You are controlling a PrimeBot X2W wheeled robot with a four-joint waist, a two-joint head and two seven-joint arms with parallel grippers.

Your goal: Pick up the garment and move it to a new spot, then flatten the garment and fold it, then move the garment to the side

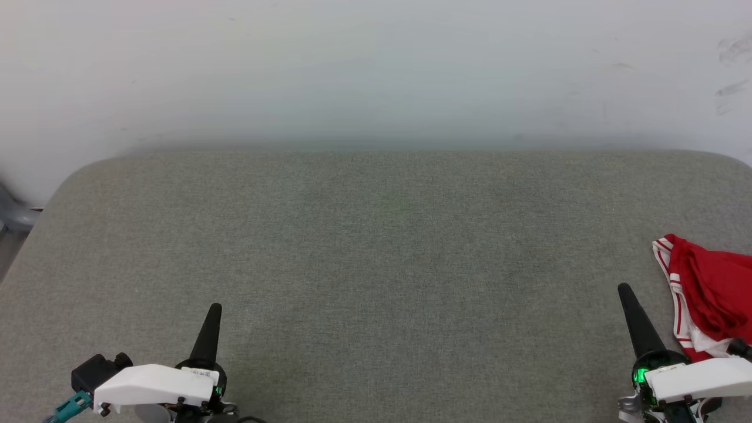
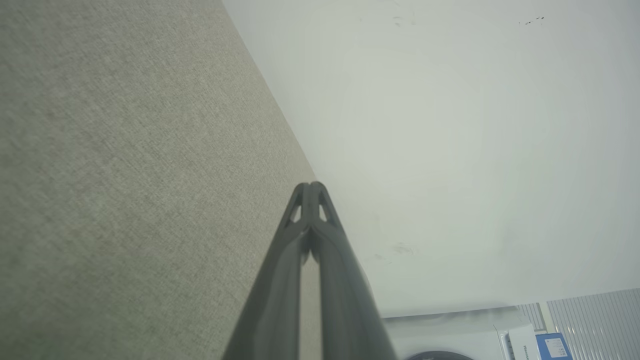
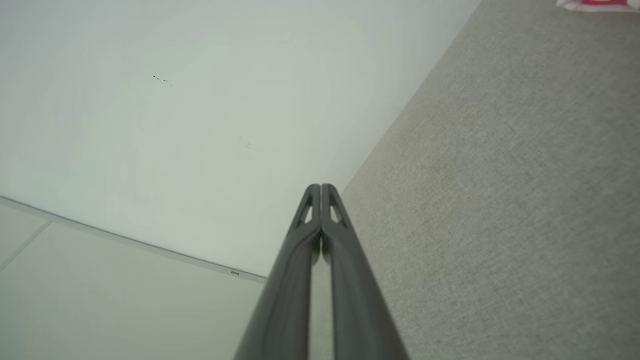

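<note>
The garment (image 1: 708, 296), red with white striped trim, lies bunched at the right edge of the grey fabric table (image 1: 376, 247), partly cut off by the head view's border. A sliver of the garment (image 3: 597, 4) shows at the top right of the right wrist view. My right gripper (image 1: 624, 289) rests just left of it, apart from the cloth, fingers pressed together and holding nothing; the tips (image 3: 320, 187) meet in its wrist view. My left gripper (image 1: 215, 308) sits at the lower left, far from the garment, also shut and empty, with its tips (image 2: 310, 185) touching.
A pale wall (image 1: 376, 70) rises behind the table's far edge. The table's rounded left corner (image 1: 76, 176) drops off to a grey object (image 1: 14, 214) on the floor side. A white appliance and a blue-and-white box (image 2: 537, 342) show beyond the wall in the left wrist view.
</note>
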